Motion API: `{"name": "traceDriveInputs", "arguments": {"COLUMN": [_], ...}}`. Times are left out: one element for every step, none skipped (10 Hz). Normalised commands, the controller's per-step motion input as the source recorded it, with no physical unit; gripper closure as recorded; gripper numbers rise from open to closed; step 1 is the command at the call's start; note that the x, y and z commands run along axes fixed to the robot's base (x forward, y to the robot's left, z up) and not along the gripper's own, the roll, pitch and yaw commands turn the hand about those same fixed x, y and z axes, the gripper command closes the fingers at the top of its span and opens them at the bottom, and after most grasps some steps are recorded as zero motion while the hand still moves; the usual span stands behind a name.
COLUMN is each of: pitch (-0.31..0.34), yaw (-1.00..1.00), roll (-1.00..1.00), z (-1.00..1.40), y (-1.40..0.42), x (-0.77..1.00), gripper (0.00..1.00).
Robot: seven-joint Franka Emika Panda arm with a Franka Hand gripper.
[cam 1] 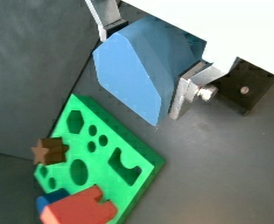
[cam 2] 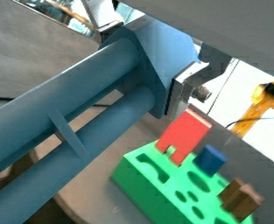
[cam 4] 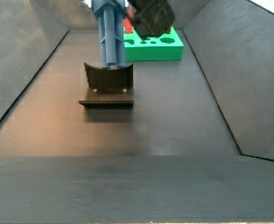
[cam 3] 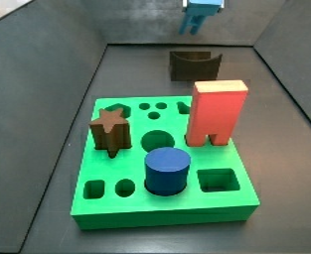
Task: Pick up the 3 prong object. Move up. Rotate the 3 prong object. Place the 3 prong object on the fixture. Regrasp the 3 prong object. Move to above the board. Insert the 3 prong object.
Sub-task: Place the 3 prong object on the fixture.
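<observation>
Wrist views both show my tool [cam 1: 145,57] clamped on the slim grey-blue plastic 3 prong object [cam 1: 137,74], one silver finger [cam 1: 188,91] flat against its side; its long prongs [cam 2: 69,122] run past the camera. Below lies the bright green board [cam 1: 104,156] carrying a red block [cam 2: 184,134]. Side views show the piece hanging upright over the dark notched fixture [cam 4: 106,84], its tip still above the notch; the board [cam 3: 158,164] sits beyond.
</observation>
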Motion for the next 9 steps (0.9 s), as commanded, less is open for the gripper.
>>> {"name": "traceDriveInputs", "arguments": {"pitch": [-0.004,-0.035,0.023,0.016,-0.010,-0.023,-0.025,-0.024,-0.007], "yaw": [-0.15,-0.14,-0.12,-0.11,-0.09,-0.08,-0.07,-0.06,-0.05], "roll": [-0.34,-0.24,-0.18,-0.17,-0.13,-0.09,-0.04,-0.03,-0.01], "z": [0.00,0.01,-1.00,-1.00,-1.00,-1.00,-1.00,-1.00,-0.83], "y": [0.03,0.02,0.02,0.02,0.02,0.02,0.02,0.02,0.02], "x": [0.06,0.04,0.07,0.07,0.09,0.10,0.10,0.11,0.11], "gripper": [1.00,1.00,1.00,1.00,1.00,1.00,1.00,1.00,1.00]}}
